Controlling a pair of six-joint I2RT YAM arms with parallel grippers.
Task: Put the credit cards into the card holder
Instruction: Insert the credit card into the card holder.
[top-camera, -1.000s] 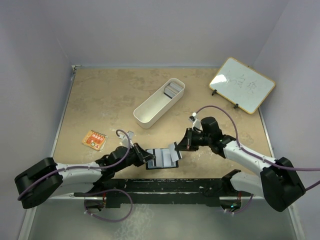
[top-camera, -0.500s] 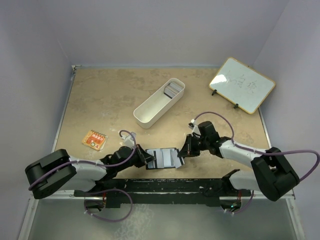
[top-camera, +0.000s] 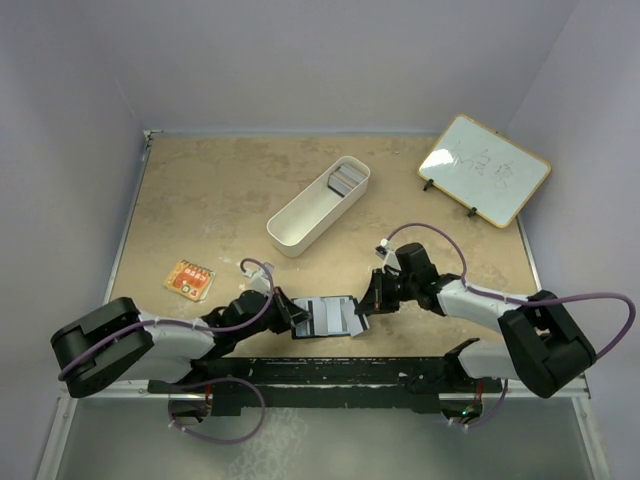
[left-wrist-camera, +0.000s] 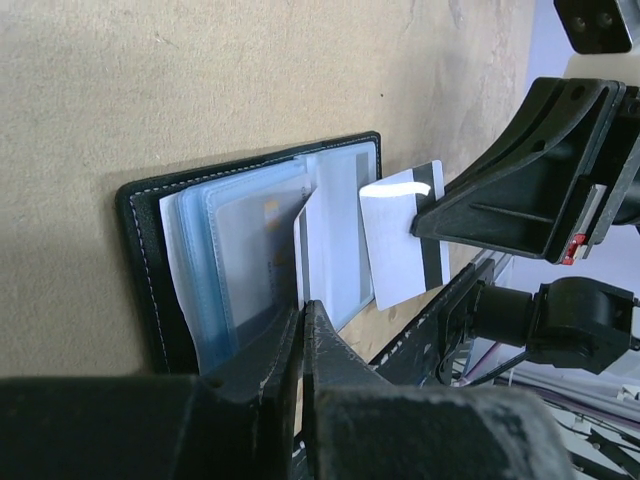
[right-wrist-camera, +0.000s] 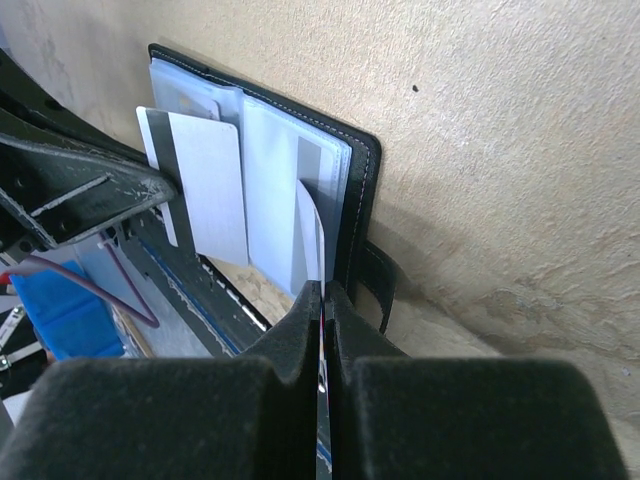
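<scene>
Left pincer (top-camera: 293, 315) and right pincer (top-camera: 362, 305) meet low over the near edge of the table (top-camera: 220, 200), with the open card holder (top-camera: 325, 316) lying flat between them. Both are clenched. Farther off, a white tray (top-camera: 335, 222) sits at a slant, with a grey stack of cards (top-camera: 345, 180) in its far end. A small orange packet (top-camera: 189, 278) lies to the left, and a whiteboard (top-camera: 485, 168) stands in the far right corner.

From the left wrist, the left pincer's fingers are pressed together on the bottom edge of a thin white first card (left-wrist-camera: 305, 245), seen nearly edge-on. It stands over the holder's clear sleeves. Whether it is bare or sits inside a sleeve I cannot tell. Just to its right, a second card (left-wrist-camera: 398, 245), white with a dark stripe, pokes out past the holder's right end. The right pincer's tip is on its right edge.

From the right wrist, the right pincer's fingers are closed on the second card, which shows here as a thin, slightly curved white sliver. The holder's snap tab (right-wrist-camera: 372, 285) lies on the table just beside those fingers. Beyond it, the first card shows its white face and dark stripe over the sleeves, with the left pincer at its left edge.
</scene>
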